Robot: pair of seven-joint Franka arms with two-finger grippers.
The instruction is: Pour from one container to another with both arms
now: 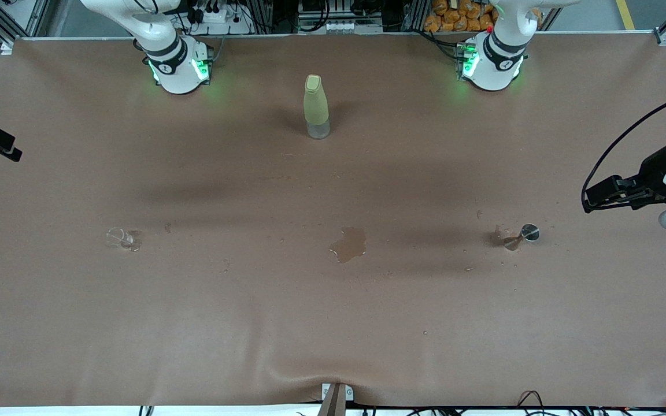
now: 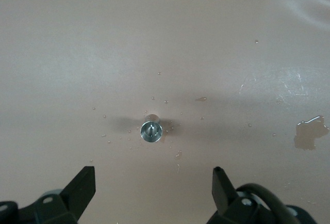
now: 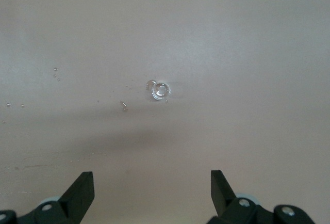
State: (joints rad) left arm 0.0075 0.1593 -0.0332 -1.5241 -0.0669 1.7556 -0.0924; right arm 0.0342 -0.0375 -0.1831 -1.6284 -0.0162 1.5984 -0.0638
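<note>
The tiny clear stemless cup [image 1: 120, 238] stands on the brown table toward the right arm's end; it is also in the right wrist view [image 3: 160, 91]. My right gripper [image 1: 12, 149] hangs over that end of the table, open and empty [image 3: 152, 182], well short of the cup. The tiny metal jigger [image 1: 519, 236] stands toward the left arm's end, with small drops around it; it shows as a shiny round [image 2: 151, 131]. My left gripper [image 1: 588, 200] hangs open and empty [image 2: 154, 182] above the table, apart from the jigger.
A tall yellow-green bottle [image 1: 316, 107] stands mid-table near the arms' bases. A small puddle [image 1: 349, 244] lies between cup and jigger, also visible as a puddle [image 2: 311, 132]. A bracket [image 1: 336, 398] sits at the table's near edge.
</note>
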